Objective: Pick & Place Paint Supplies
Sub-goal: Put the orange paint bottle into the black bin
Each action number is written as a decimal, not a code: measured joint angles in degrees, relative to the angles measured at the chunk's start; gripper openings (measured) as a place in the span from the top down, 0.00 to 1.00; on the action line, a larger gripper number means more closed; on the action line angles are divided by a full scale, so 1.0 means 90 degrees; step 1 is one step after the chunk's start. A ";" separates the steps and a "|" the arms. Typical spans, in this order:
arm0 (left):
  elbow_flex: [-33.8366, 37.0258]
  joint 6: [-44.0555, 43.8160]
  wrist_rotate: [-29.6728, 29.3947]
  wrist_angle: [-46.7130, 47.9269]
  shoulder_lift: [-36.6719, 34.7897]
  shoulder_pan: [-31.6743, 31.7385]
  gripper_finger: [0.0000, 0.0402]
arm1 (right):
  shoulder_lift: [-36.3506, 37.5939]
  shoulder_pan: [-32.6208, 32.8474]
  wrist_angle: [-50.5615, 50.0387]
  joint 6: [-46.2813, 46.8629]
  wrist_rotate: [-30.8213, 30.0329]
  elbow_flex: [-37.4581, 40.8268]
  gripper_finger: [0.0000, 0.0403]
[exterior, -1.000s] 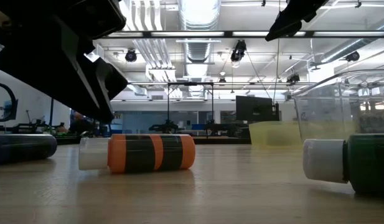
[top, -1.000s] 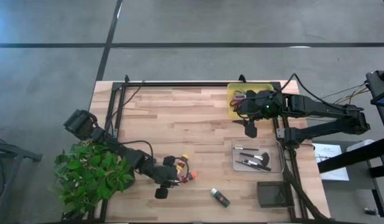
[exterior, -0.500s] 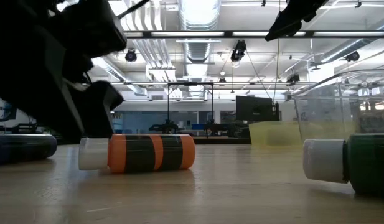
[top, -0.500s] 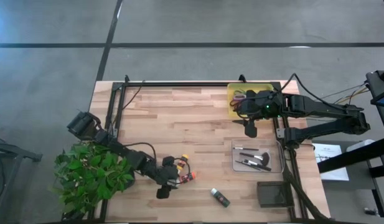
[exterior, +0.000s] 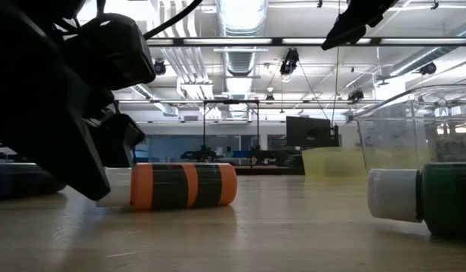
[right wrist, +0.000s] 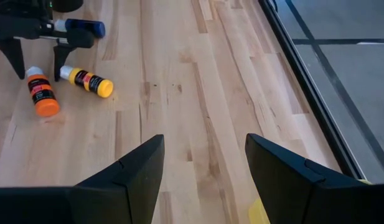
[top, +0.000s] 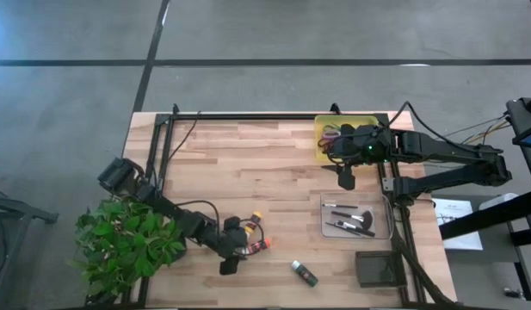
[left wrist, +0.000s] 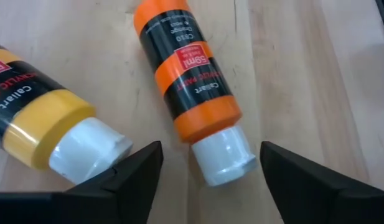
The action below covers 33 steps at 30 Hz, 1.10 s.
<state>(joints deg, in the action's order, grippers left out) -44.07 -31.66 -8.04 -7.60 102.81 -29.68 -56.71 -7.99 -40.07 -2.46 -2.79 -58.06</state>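
While the left claw (left wrist: pixel 207 163) stands released around the orange tube's (left wrist: pixel 187 68) white cap, empty, a yellow tube (left wrist: pixel 36 115) lies just beside it on the surface (left wrist: pixel 291 74).

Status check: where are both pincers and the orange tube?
Left pincer open, straddling the orange paint tube's white cap, tube flat on the table. Yellow tube lies close beside. Right pincer open, empty, hovering by the yellow bin.

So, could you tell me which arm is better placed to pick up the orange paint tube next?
The left gripper: its open fingers straddle the orange paint tube's cap. The right gripper hangs across the table.
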 joint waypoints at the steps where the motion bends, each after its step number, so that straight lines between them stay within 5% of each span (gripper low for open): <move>1: 0.0002 0.0000 -0.0014 0.0012 -0.0001 0.0005 0.33 | 0.0000 -0.0002 0.0000 -0.0002 -0.0002 0.0000 0.44; 10: 0.0009 0.0076 -0.0037 0.0158 -0.0034 0.0191 0.71 | 0.0002 0.0000 0.0000 0.0014 0.0000 0.0000 0.44; 21: -0.0503 0.2104 -0.0271 0.0757 -0.0481 0.0238 0.71 | 0.0002 0.0000 -0.0002 -0.0007 0.0008 0.0000 0.44; 24: -0.0922 0.3043 -0.0863 0.1248 -0.0592 0.0245 0.71 | 0.0002 0.0000 -0.0005 -0.0007 0.0019 0.0000 0.44; 33: -0.2764 0.5741 -0.4060 0.4582 -0.0623 0.0713 0.71 | 0.0005 0.0000 -0.0003 -0.0007 0.0022 0.0000 0.44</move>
<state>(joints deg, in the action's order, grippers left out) -68.95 20.01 -44.58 33.64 97.21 -23.26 -56.66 -7.99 -40.10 -2.52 -2.59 -58.06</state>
